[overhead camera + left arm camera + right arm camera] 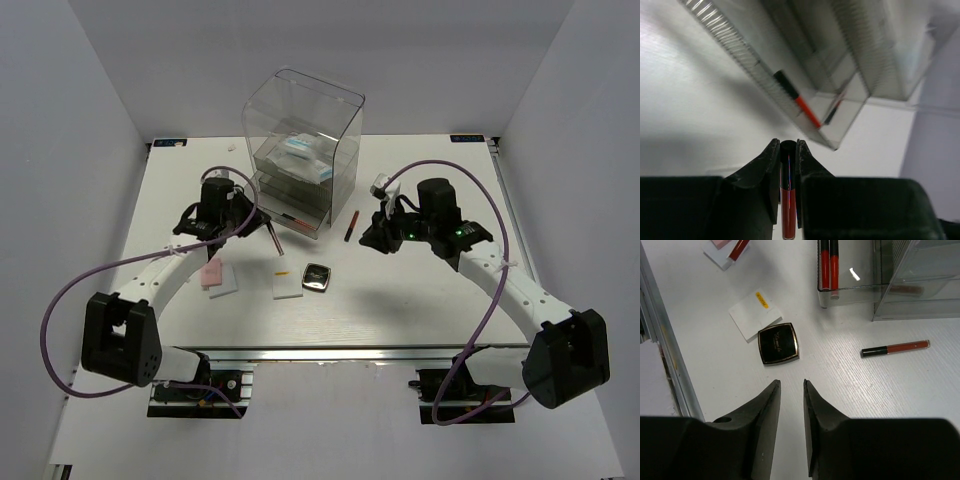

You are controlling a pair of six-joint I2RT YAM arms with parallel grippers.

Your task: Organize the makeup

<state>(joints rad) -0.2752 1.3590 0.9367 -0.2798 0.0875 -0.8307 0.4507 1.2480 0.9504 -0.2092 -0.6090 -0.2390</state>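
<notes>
Seemingly four sticks (895, 348), one compact (778, 343); left pincer (788, 150) grips one stick (788, 210).

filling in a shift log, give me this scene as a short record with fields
left hand: shut on red stick, beside the drawer box
right hand: open, empty, over the table
pulled-out drawer: two sticks inside
lying on table: loose stick, black compact, white pad, pink pad
packets: inside the box
</notes>
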